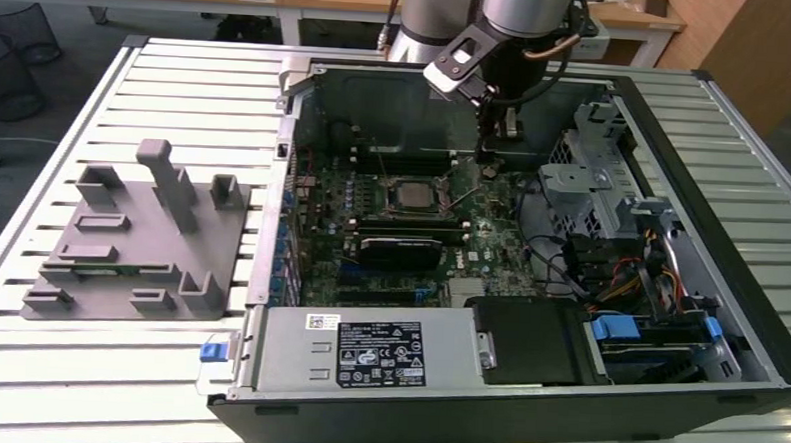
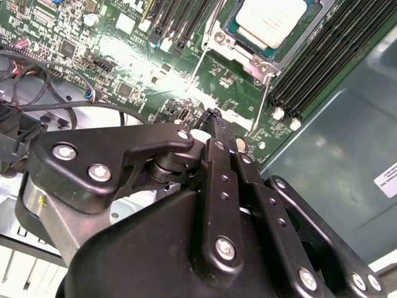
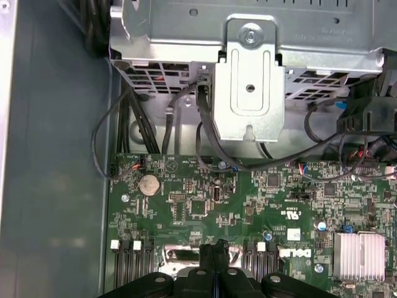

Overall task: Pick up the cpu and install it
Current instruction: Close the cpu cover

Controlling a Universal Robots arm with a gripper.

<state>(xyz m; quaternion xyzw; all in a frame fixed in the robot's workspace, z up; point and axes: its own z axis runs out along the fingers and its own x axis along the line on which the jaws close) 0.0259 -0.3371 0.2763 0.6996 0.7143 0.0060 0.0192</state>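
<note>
Just beside the socket [image 2: 218,38] holding the cpu [image 2: 273,22], pale top up, keep the gripper [image 2: 212,118], fingers pinched together on nothing, slow and clear of the thin wire latch levers [image 2: 197,65].

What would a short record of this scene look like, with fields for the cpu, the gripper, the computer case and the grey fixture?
cpu: seated in the motherboard socket, silvery top up
gripper: shut, empty, beside the socket
computer case: open, lying on the table
grey fixture: on the table, at the exterior view's left of the case
</note>
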